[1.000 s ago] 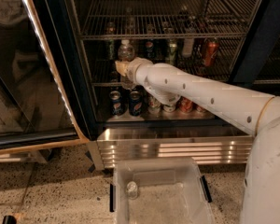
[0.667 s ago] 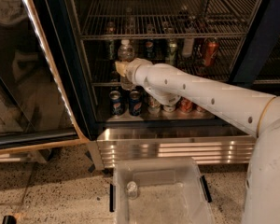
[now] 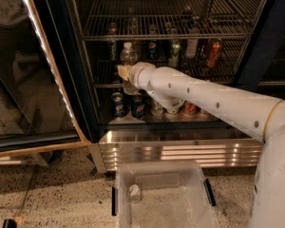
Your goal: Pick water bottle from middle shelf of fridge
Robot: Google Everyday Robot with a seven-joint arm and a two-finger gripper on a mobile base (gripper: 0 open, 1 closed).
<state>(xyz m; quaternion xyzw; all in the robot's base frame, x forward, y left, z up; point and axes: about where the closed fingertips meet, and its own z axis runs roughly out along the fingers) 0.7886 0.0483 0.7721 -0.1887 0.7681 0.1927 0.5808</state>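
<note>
Water bottle (image 3: 128, 55) stands upright (cap up) at claw (image 3: 124, 72).

Light: dim; brightest along the glowing light strip (image 3: 53, 65) edging the glass door (image 3: 19, 80).
Glare: sheen on the ribbed stainless-steel base (image 3: 180, 148).
Shadow: dark-framed fridge (image 3: 78, 70) interior murky around my pale hand (image 3: 125, 71), at the clear white-capped water bottle (image 3: 128, 56).

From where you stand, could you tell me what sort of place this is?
Likely a break room or shop: a commercial fridge with a glass door and wire racks of soda cans. The claw is inside, at the water bottle.
</note>
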